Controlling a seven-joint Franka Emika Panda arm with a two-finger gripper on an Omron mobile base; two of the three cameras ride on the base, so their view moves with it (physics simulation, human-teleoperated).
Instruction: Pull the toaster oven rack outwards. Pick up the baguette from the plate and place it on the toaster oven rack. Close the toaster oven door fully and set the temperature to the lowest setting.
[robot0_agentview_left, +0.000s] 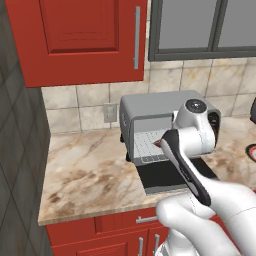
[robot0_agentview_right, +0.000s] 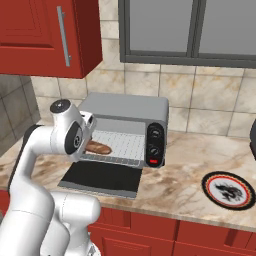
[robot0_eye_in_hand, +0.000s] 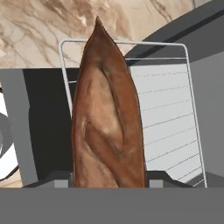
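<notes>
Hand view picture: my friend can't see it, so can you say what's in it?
A long brown baguette is held in the gripper and points up the middle of the picture, over the toaster oven rack. The rack is pulled out above the open toaster oven door, with the marble counter behind.

Crusty baguette (robot0_eye_in_hand: 108, 127); wire rack (robot0_eye_in_hand: 168, 109)

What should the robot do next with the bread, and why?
Probably lower the baguette a little onto the toaster oven rack and then open up. The gripper is shut on the loaf, which hangs over the pulled-out rack, and the toaster oven door lies flat open. Whether the bread already touches the wires, I cannot tell.
</notes>
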